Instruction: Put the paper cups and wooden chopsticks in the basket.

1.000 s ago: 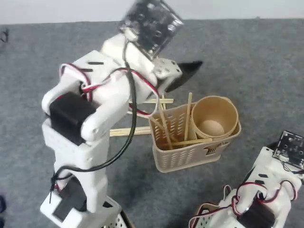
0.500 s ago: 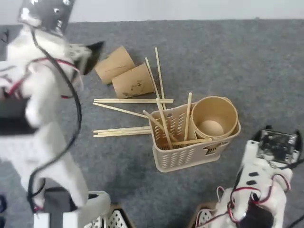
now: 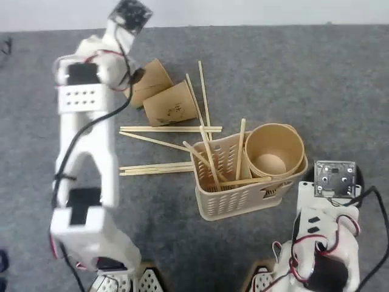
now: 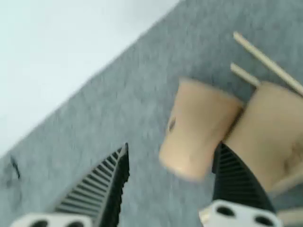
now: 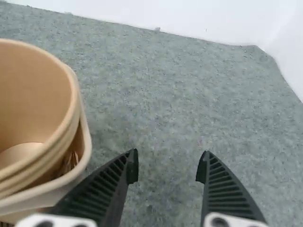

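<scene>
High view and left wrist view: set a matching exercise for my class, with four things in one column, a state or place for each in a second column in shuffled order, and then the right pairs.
Column one:
1. stacked cups
2. loose cups
3. basket
4. left gripper

Column two:
A. lying on their sides
B. open, close to a lying cup
C. upright inside the basket
D. holds some chopsticks as well as cups

Pairs: 1-C, 2-A, 3-D, 4-B.

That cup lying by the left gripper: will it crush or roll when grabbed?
Probably light thin paper: the cup may crush under a hard squeeze. Lying on its side, it could roll, though the neighbour cup likely blocks that.
</scene>
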`<control>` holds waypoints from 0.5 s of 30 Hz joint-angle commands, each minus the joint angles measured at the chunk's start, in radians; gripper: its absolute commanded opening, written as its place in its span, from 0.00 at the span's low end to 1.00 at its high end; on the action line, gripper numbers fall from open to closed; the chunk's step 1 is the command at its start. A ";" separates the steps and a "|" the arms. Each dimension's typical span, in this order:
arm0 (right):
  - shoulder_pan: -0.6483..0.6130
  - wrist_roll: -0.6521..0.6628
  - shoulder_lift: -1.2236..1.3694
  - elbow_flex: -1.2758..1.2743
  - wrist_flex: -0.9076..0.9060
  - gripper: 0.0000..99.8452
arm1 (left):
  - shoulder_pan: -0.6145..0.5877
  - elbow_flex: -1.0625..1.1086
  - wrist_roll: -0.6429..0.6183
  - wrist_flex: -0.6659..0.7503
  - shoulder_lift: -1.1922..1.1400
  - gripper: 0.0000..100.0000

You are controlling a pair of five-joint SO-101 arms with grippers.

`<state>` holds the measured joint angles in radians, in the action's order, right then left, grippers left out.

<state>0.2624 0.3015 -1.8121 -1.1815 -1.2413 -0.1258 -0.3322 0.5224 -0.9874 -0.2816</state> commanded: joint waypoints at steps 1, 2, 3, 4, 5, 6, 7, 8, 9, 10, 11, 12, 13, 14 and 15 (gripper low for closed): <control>-0.007 0.017 -0.004 -0.014 0.035 0.21 | 0.046 -0.162 -0.063 0.118 -0.126 0.27; -0.007 0.017 -0.004 -0.020 0.035 0.21 | 0.060 -0.211 -0.086 0.126 -0.175 0.27; -0.007 0.017 -0.004 -0.021 0.035 0.21 | 0.072 -0.269 -0.114 0.126 -0.226 0.27; -0.007 0.017 -0.004 -0.021 0.035 0.21 | 0.083 -0.331 -0.141 0.124 -0.276 0.27; -0.007 0.017 -0.004 -0.021 0.035 0.21 | 0.091 -0.395 -0.172 0.126 -0.331 0.27; -0.007 0.017 -0.004 -0.020 0.035 0.21 | 0.095 -0.460 -0.198 0.127 -0.390 0.27; -0.007 0.017 -0.004 -0.020 0.035 0.21 | 0.101 -0.524 -0.215 0.127 -0.446 0.27; -0.007 0.017 -0.004 -0.020 0.035 0.21 | 0.110 -0.590 -0.216 0.127 -0.505 0.27; -0.007 0.017 -0.004 -0.018 0.035 0.21 | 0.117 -0.656 -0.206 0.127 -0.565 0.27; -0.007 0.017 -0.004 -0.018 0.035 0.21 | 0.121 -0.722 -0.184 0.129 -0.623 0.27; -0.007 0.017 -0.004 -0.018 0.035 0.21 | 0.123 -0.789 -0.153 0.129 -0.681 0.27; -0.007 0.017 -0.004 -0.018 0.035 0.21 | 0.123 -0.860 -0.123 0.129 -0.741 0.27; -0.007 0.017 -0.004 -0.018 0.035 0.21 | 0.124 -0.926 -0.091 0.129 -0.801 0.27; -0.007 0.017 -0.004 -0.018 0.033 0.21 | 0.124 -0.992 -0.054 0.129 -0.858 0.27; -0.007 0.017 -0.004 -0.018 0.033 0.21 | 0.124 -1.055 -0.015 0.127 -0.913 0.27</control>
<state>0.2608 0.3046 -1.8121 -1.2091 -1.2290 -0.0031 -1.1684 0.4166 -0.8815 -1.0840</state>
